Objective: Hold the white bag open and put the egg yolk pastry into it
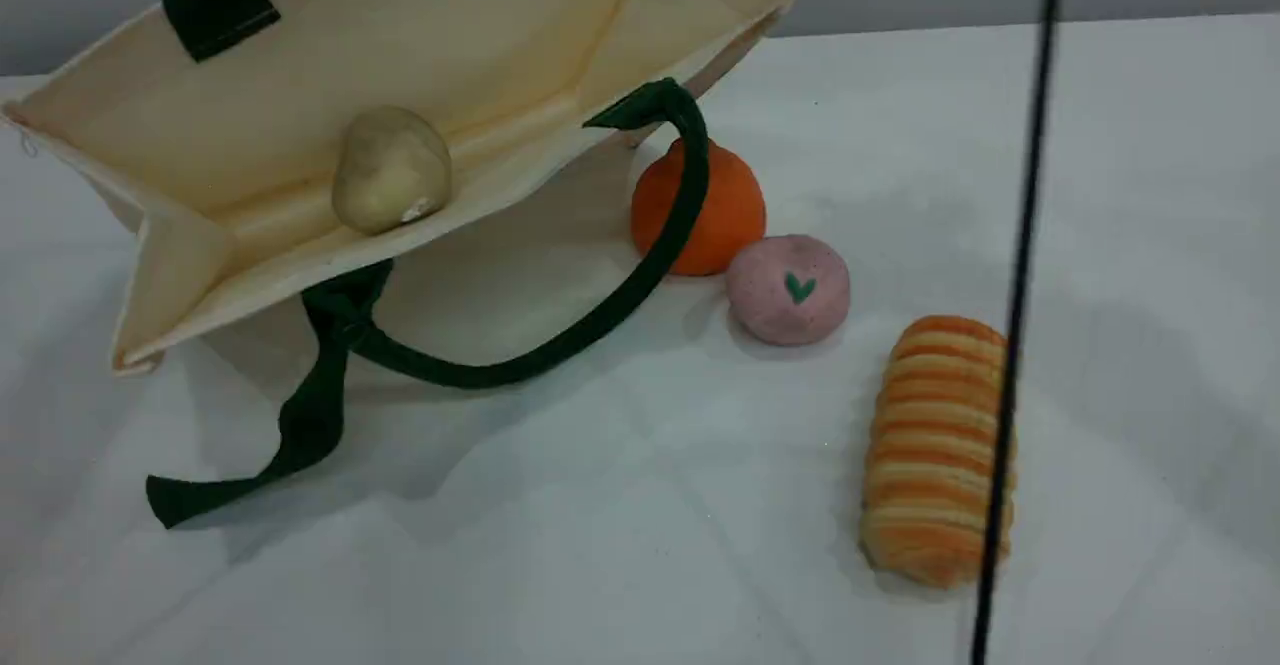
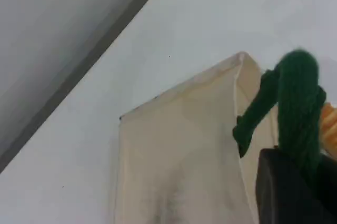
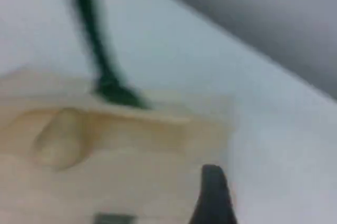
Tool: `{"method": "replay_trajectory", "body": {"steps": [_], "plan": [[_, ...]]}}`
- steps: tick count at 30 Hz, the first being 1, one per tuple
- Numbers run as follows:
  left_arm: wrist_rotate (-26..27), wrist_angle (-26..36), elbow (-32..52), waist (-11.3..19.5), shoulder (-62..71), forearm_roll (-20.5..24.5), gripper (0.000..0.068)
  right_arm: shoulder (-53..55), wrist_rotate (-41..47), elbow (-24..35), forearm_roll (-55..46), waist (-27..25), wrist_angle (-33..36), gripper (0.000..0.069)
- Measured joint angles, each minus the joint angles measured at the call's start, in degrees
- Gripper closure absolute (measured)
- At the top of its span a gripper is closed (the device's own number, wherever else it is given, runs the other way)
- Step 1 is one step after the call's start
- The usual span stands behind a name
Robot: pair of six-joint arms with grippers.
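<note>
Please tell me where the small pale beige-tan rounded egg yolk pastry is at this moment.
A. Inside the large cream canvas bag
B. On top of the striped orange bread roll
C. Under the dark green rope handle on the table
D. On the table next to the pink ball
A. The pale beige-tan rounded egg yolk pastry lies on the inner wall of the large cream canvas bag, well apart from the pink ball with a green mark out on the table.

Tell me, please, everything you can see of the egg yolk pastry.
The egg yolk pastry is a small, smooth, rounded lump, pale beige-tan with an olive tint and a little white spot low on its right side. It looks soft and matte. It lies inside the white bag, resting on the cream inner wall near the lower rim. No claw touches it. The blurred right wrist view shows it there too.
</note>
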Motion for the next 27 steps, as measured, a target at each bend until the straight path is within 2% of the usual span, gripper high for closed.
{"method": "replay_trajectory", "body": {"steps": [5, 8, 10, 12, 15, 19, 22, 27], "plan": [[0.59, 0.00, 0.00, 0.00, 0.00, 0.00, 0.0579, -3.53, 0.21, -0.07, 0.29, -6.99, 1.60, 0.0209], [1.94, 0.00, 0.00, 0.00, 0.00, 0.00, 0.0563, -4.19, 0.21, -0.09, 0.18, -7.74, 1.41, 0.0209], [1.94, -0.15, 0.00, 0.00, 0.00, -0.42, 0.0512, -4.50, 0.21, -0.09, 0.35, -7.62, 1.59, 0.0209], [1.94, -0.22, 0.00, 0.00, 0.00, -0.42, 0.0427, -4.62, 0.21, -0.09, 0.34, -7.62, 1.54, 0.0209], [1.68, -0.22, 0.00, 0.00, 0.00, -0.42, 0.0263, -4.76, 0.21, -0.09, 0.34, -7.62, 1.54, 0.0209], [0.51, -0.22, 0.00, 0.00, 0.00, -0.62, 0.0121, -6.17, 3.18, -0.09, 0.46, -7.62, 1.65, 0.0209], [-2.62, -0.15, -0.06, 0.00, -0.16, -0.67, 0.0094, -8.34, 3.46, -0.09, 0.52, -7.62, 1.77, 0.0209], [-6.59, 0.00, -0.06, 0.05, -2.98, 0.48, 0.0101, -14.11, 3.40, -0.09, 0.06, -7.62, 2.55, 0.0209]]}}
